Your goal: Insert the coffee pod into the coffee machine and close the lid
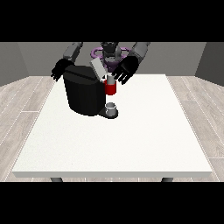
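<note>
Much of me is hard to read from across the table: my torso (111,54) is small at the far edge, partly hidden behind the coffee machine (83,94) and my own arms, and the machine's dark body swallows the detail of its top opening. My hand at the view's left (59,70) sits behind the machine's upper back corner, its fingers spread and fairly straight, holding nothing I can make out; part of it is cut off by the machine. My hand at the view's right (124,70) hangs just above and beside the red front section (111,89), fingers splayed downward and relaxed. A small grey shape (110,79) stands on top of that red part, right under my fingertips; I take it for the coffee pod, but whether my fingers touch it or merely hover over it I cannot tell. The lid (98,69) is a pale grey flap tilted up and back, standing open between my two hands. Below the red section a grey cup (111,108) rests on the machine's dark base. The machine stands on the far left quarter of the white table (144,140), near its back edge; the near half and the whole right side of the tabletop lie broad and bare in front of me.
</note>
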